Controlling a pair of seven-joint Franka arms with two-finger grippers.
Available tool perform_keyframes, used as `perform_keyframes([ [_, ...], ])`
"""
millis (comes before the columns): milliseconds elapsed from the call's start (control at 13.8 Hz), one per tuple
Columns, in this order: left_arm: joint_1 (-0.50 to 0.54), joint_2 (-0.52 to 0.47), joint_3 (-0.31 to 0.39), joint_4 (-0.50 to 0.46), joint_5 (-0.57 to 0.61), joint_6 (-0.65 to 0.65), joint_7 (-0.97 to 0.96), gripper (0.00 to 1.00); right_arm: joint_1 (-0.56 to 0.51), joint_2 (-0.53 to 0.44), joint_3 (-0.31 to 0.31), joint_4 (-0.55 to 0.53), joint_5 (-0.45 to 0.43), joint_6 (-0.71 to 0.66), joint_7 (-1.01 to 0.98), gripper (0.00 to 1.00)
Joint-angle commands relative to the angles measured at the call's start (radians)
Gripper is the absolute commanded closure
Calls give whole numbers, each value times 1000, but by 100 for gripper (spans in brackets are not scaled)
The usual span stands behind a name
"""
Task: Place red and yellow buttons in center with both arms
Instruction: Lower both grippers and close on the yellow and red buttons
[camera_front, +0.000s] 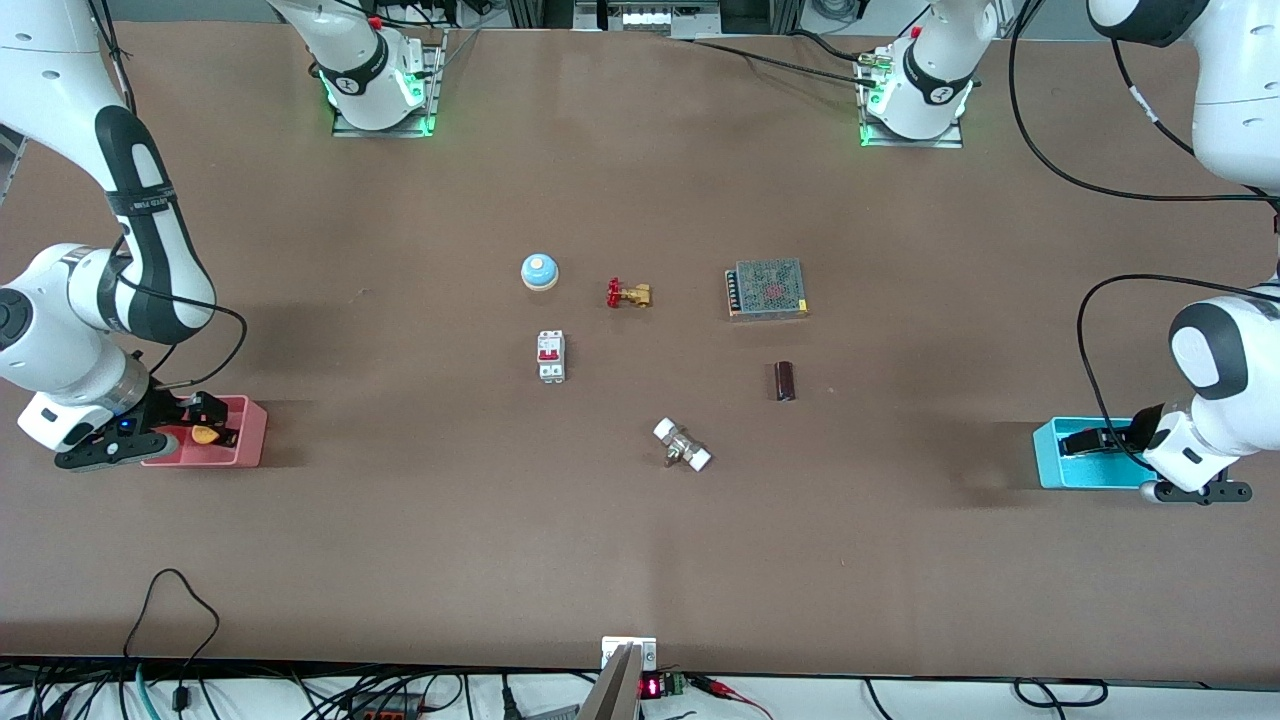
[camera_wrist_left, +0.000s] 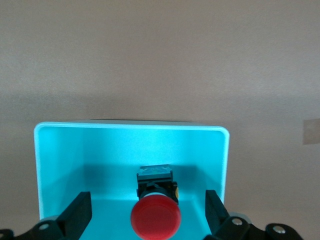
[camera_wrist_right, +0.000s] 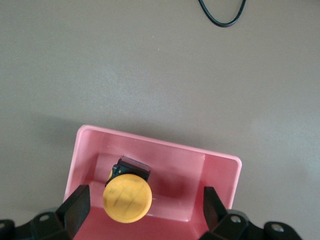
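No brand, label or writing can be read on the task items.

Nearest the front camera, the left gripper (camera_front: 1090, 440) sits over the cyan bin (camera_front: 1050, 470) at the left arm's end of the table. Its fingers (camera_wrist_left: 75, 216) are spread wide. The red button (camera_wrist_left: 155, 218) lies inside the bin between them, touching neither finger (cap toward the wrist camera, black base beneath it).

Slightly farther from the front camera, the right gripper (camera_front: 205, 415) sits over the pink bin (camera_front: 250, 440) at the right arm's end of the table. Its fingers (camera_wrist_right: 75, 206) are likewise spread wide. The yellow button (camera_wrist_right: 127, 197) lies in that bin between them, closer to one finger, with a gap on each side.

Both buttons are well apart from the center (camera_front: 640, 400) of the brown tabletop.

Farther still, near mid-table: a white circuit breaker (camera_front: 551, 356), a brass valve (camera_front: 629, 294), a blue dome bell (camera_front: 539, 271).
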Motion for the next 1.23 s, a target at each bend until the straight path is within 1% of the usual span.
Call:
perform_keyframes([
  [0, 4, 18, 3, 7, 19, 10, 24, 0, -11, 13, 10, -8, 3, 32, -24, 0],
  [145, 4, 18, 3, 6, 20, 10, 24, 0, -11, 18, 11, -10, 1, 42, -25, 0],
  [217, 4, 15, 3, -6, 20, 10, 27, 0, -11, 18, 11, -8, 1, 42, -25, 3],
  [362, 6, 15, 3, -8, 19, 10, 62, 0, -11, 18, 11, -8, 3, 42, -35, 18],
  [507, 10, 12, 5, -8, 20, 9, 76, 0, -11, 18, 13, -8, 1, 42, -48, 31],
  [725, 15, 12, 5, -8, 17, 9, 113, 0, -11, 19, 17, -8, 3, 42, -48, 39],
  [870, 15, 12, 5, -10, 13, 6, 108, 0, -11, 19, 17, -8, 3, 42, -48, 41],
  [1159, 12, 11, 5, -17, 10, 2, 103, 3, -11, 21, 17, -8, 3, 42, -48, 55],
])
